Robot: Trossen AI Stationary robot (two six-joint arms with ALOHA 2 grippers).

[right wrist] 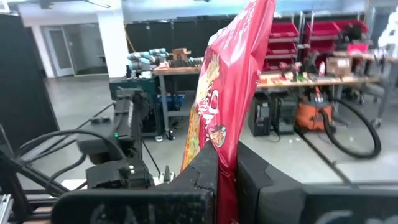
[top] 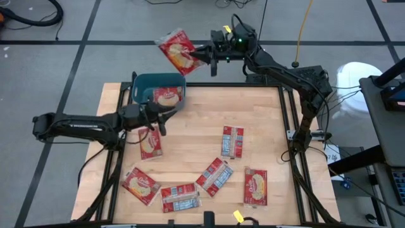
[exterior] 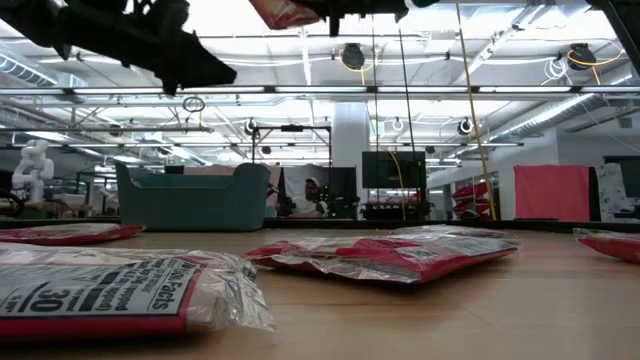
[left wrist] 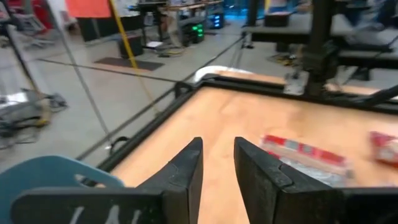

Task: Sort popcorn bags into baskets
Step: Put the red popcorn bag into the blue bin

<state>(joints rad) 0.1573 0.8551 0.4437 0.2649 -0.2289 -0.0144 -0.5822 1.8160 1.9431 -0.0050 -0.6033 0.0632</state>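
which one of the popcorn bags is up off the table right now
The popcorn bag pinched in the right gripper, held in the air beyond the teal basket. One other lies in the basket; the rest lie flat on the table.

From overhead we look straight down on the whole wooden tabletop [top: 190, 126] and both arms. At tabletop height we look level across it into the room, a packet [exterior: 100, 290] very close, the teal bin [exterior: 192, 197] farther back; the overhead view shows that bin [top: 147, 85] too. From the left wrist we look past its fingers [left wrist: 186, 171] over the tabletop's corner. From the right wrist, toward shelves beyond.
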